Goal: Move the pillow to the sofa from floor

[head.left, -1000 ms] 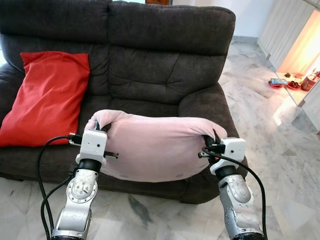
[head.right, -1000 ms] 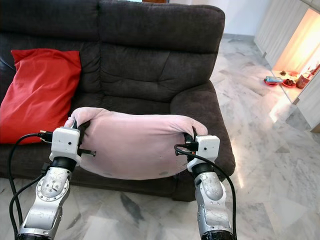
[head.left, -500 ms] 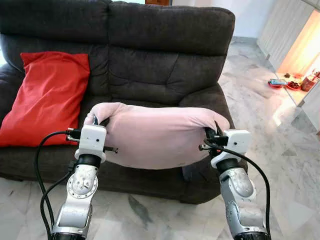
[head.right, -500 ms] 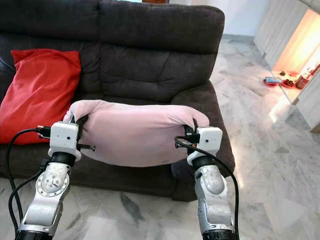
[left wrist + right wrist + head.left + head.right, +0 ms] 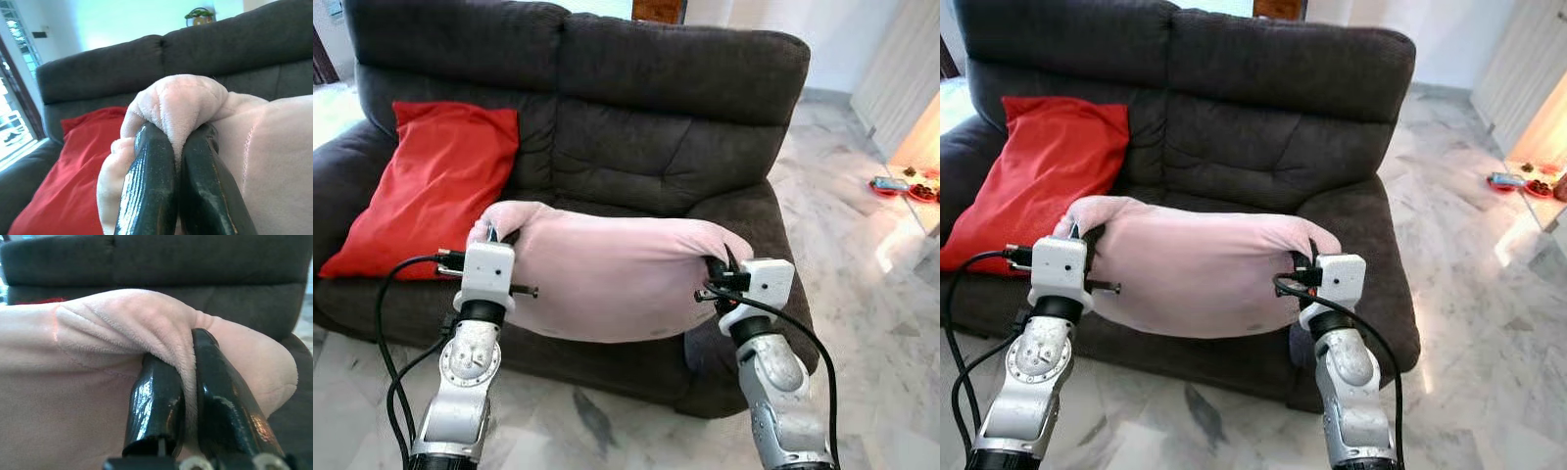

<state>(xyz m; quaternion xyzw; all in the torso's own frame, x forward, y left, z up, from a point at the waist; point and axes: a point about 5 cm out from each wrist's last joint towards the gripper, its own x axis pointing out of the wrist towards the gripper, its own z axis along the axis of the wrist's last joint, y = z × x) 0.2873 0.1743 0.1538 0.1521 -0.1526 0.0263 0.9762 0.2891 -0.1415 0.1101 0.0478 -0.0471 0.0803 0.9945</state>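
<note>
While the pillow (image 5: 607, 279) hangs in the air just before the sofa (image 5: 685, 186), the left gripper (image 5: 495, 235) and right gripper (image 5: 718, 266) each pinch a corner. Carrying is underway; next it needs lowering onto the seat beside the red cushion (image 5: 435, 186).

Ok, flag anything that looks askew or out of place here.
Nothing looks damaged or spilled. The pink pillow sags in the middle, pinched at its ends by the left end effector and right end effector, in front of the sofa. The red cushion leans tilted against the backrest, which seems normal.
</note>
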